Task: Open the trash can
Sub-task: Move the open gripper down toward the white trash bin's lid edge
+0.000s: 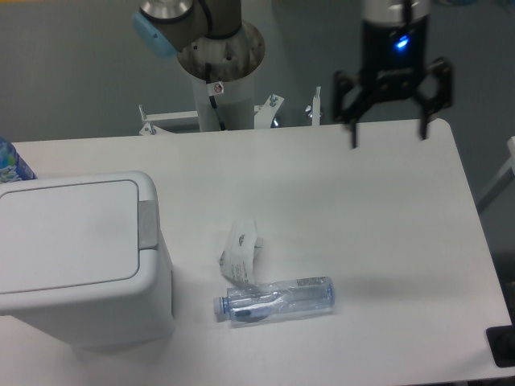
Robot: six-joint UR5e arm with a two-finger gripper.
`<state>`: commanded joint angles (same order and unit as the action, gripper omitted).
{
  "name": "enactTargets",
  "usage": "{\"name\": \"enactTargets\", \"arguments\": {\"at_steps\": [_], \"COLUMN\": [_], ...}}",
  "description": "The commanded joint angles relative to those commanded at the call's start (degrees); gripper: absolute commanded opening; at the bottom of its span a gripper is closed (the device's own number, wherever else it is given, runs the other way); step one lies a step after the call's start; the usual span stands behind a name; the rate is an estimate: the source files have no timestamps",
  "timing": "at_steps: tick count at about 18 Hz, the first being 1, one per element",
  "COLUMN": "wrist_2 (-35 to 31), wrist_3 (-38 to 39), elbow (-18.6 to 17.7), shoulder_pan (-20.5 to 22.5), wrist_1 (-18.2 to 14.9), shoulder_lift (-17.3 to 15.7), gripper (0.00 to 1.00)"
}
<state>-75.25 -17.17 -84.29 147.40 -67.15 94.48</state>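
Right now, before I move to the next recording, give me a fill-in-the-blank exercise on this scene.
1. The lid of the trash can is ____.
2. The gripper hovers with its fingers ____.
3. The clear bottle lies on its ____ on the table.
4. The gripper holds ____.

Missing words: closed; open; side; nothing

A: Where does the trash can [80, 257] sit?

B: At the left edge of the table [386, 241], lid down, its push tab [147, 225] on the right side.

A: And to its right?

B: A bottle [275, 299] lies on its side near the front, a crumpled label [241, 251] just behind it.

A: The gripper [389, 135]?

B: It hangs over the far right part of the table, fingers spread, well apart from the can. The arm's base [219, 72] stands behind the table's far edge.
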Motion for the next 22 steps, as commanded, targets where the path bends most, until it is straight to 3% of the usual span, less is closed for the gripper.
{"name": "enactTargets", "arguments": {"at_steps": [5, 12, 22], "wrist_2": [10.12, 10.03, 9.68], "wrist_3": [11.35, 13.47, 13.56], "elbow": [-0.61, -0.53, -0.88], "shoulder_pan": [-1.50, -7.91, -10.91], "wrist_1": [0.09, 0.26, 0.26], "shoulder_lift": [1.23, 4.48, 5.54], "gripper": [1.00, 1.00, 1.00]}}
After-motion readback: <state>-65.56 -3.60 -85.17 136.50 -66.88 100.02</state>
